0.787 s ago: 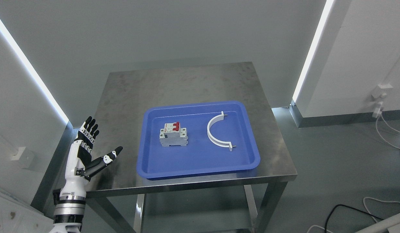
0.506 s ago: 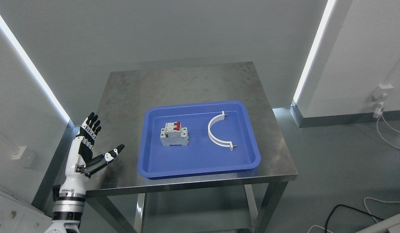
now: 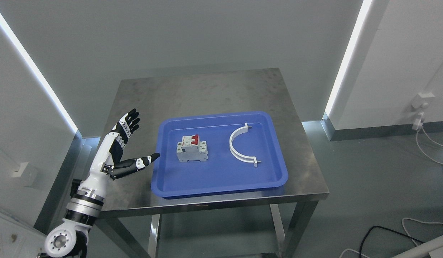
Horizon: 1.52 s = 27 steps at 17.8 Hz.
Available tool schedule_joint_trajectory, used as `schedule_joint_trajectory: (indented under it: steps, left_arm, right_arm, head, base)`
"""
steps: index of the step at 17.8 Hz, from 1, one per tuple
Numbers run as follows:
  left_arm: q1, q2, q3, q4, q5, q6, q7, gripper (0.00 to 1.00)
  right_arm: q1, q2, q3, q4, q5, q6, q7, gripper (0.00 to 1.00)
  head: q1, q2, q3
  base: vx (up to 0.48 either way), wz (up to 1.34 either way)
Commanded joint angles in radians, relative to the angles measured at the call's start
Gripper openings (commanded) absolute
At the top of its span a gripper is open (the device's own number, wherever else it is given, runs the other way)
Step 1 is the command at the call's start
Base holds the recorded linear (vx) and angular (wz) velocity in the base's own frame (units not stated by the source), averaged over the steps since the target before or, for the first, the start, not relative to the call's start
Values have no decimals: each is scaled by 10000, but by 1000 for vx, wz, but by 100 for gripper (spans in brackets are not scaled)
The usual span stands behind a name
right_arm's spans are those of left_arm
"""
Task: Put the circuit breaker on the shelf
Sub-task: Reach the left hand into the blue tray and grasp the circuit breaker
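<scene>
A grey circuit breaker (image 3: 192, 149) with red switch levers stands in the left half of a blue tray (image 3: 221, 184) on a steel table (image 3: 203, 89). My left hand (image 3: 135, 143) hovers over the table's left part, just left of the tray. It is open, with the fingers (image 3: 127, 125) stretched up and the thumb pointing at the tray rim. The hand is apart from the breaker and holds nothing. No right arm shows.
A white curved half-ring clamp (image 3: 241, 148) lies in the tray's right half. Walls with light strips close in behind and to both sides. Cables (image 3: 432, 150) trail on the floor at the right. A lower shelf bar shows beneath the table.
My left hand has moved right and up, from beside the table's left edge to over the table near the tray. Its fingers stay spread. The breaker and clamp have not moved.
</scene>
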Motion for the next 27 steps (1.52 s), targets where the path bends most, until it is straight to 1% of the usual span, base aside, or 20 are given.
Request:
schedule_joint_trajectory:
  steps: [1, 3, 5, 6, 8, 10, 13, 15, 17, 19, 23, 25, 26, 27]
  left_arm:
    - [-520, 1000, -1594, -73, -1462, 546, -576, 100]
    - [-902, 847, -1656, -73, -1463, 1019, -869, 100]
    - [-1256, 617, -2190, -57, -1478, 1420, -1068, 96]
    - [-1318, 601, -2512, -57, -1478, 1710, -1282, 95]
    - [-1501, 632, -2623, 34, -1737, 2277, -1681, 94]
    - [-1747, 601, -2592, 614, -2761, 2311, -1714, 94]
    - [-1932, 601, -2592, 1000, -3149, 2311, -1714, 92]
    - [-1978, 525, -2531, 1184, -3623, 2311, -1698, 83]
    - [-1978, 296, -2500, 1292, -3947, 2281, -1714, 77]
    - [-1978, 81, -2424, 1293, -3963, 2280, -1714, 66]
    - [-1993, -272, -2240, 1431, -4025, 2005, -1714, 55]
    - [-1963, -548, -1888, 1461, -3994, 1943, -1744, 46]
    - [-1948, -686, -1780, 1461, -3994, 1867, -1760, 40]
    - [-1947, -733, -1703, 1477, -3994, 1730, -1912, 31]
  right_arm:
    - [-5, -175, 0, 0, 0, 3, 20, 100]
    - [-5, -175, 0, 0, 0, 3, 20, 100]
    - [-5, -175, 0, 0, 0, 3, 20, 100]
    - [-5, -175, 0, 0, 0, 3, 20, 100]
    - [-5, -175, -15, 0, 0, 3, 20, 100]
    - [10, -175, 0, 0, 0, 3, 20, 100]
    - [10, -175, 0, 0, 0, 3, 20, 100]
    - [10, -175, 0, 0, 0, 3, 20, 100]
    - [-5, -175, 0, 0, 0, 3, 20, 100]
    - [-5, -175, 0, 0, 0, 3, 20, 100]
    - [10, -175, 0, 0, 0, 3, 20, 100]
    - [-5, -175, 0, 0, 0, 3, 20, 100]
    - [-5, -175, 0, 0, 0, 3, 20, 100]
    - [-5, -175, 0, 0, 0, 3, 20, 100]
  head:
    - [0, 0, 0]
    - [0, 0, 0]
    - [0, 0, 0]
    - [0, 0, 0]
    - [0, 0, 0]
    - [0, 0, 0]
    - [0, 0, 0]
    - [0, 0, 0]
    - [0, 0, 0]
    - [0, 0, 0]
    - [0, 0, 0]
    - [0, 0, 0]
    - [0, 0, 0]
    - [0, 0, 0]
  base:
    - [0, 0]
    - [0, 0]
    - [0, 0]
    - [0, 0]
    - [0, 0]
    - [0, 0]
    - [0, 0]
    - [0, 0]
    - [0, 0]
    - [0, 0]
    - [0, 0]
    - [0, 0]
    - [0, 0]
    - [0, 0]
